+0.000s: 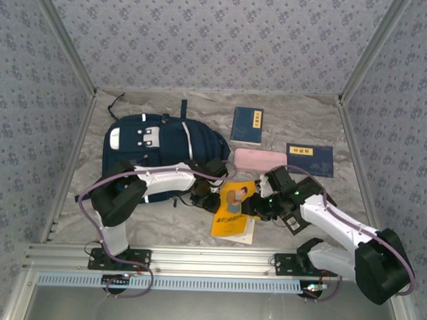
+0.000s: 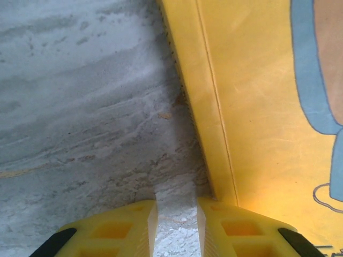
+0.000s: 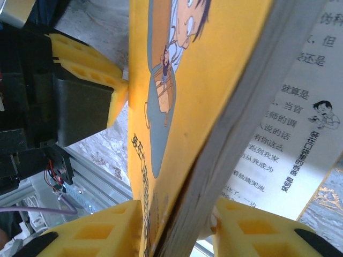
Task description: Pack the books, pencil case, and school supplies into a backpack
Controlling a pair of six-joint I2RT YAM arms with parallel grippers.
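The backpack (image 1: 161, 144) lies at the back-left of the surface (image 1: 299, 117); I cannot tell whether it is unzipped. I judge the packing barely begun. The orange book (image 1: 233, 213) sits near the front edge, mid-width. Two navy books (image 1: 247, 125) lie toward the back right, with the pink pencil case (image 1: 260, 159) between them. My right gripper (image 3: 179, 214) has its fingers closed on the orange book's edge. My left gripper (image 2: 177, 214) shows a narrow, empty gap just beside that book.
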